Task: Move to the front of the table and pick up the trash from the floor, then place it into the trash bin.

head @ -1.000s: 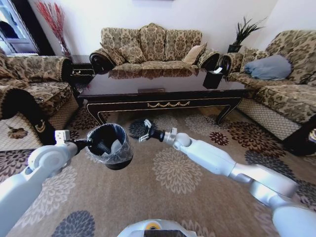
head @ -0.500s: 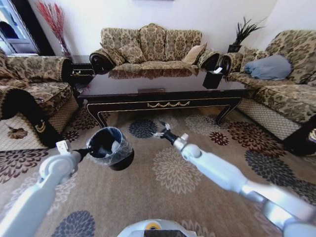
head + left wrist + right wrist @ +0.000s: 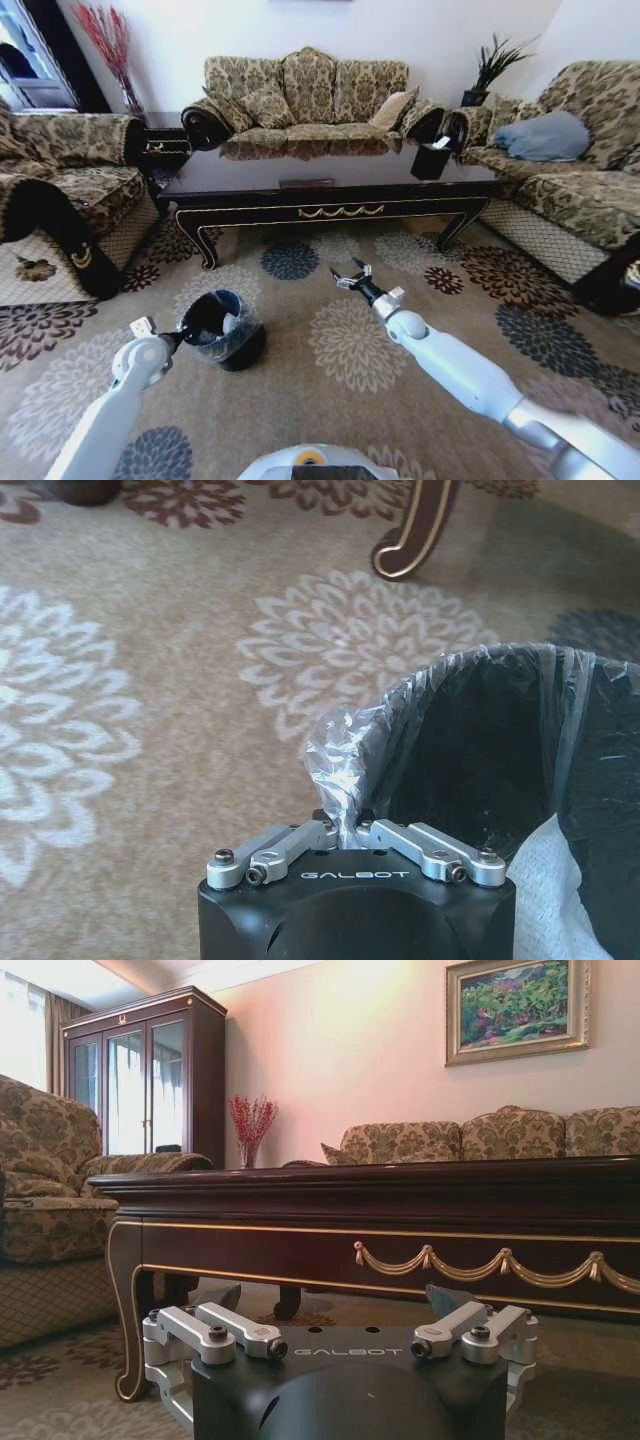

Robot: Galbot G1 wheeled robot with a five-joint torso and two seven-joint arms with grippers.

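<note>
The black trash bin with its clear liner sits low on the carpet, left of centre, in front of the table. My left gripper is shut on the bin's rim; the left wrist view shows the fingers pinching a fold of liner. A white piece of trash lies inside the bin. My right gripper hovers open and empty well above the carpet, to the right of the bin. In the right wrist view it faces the table's gold-trimmed apron.
Patterned sofas stand on the left, behind and on the right of the table. A black tissue holder stands on the table's right end. Open carpet lies between me and the table.
My left arm has lowered the bin from mid-air down to the carpet. My right gripper has drawn back from the bin to the right and lower.
</note>
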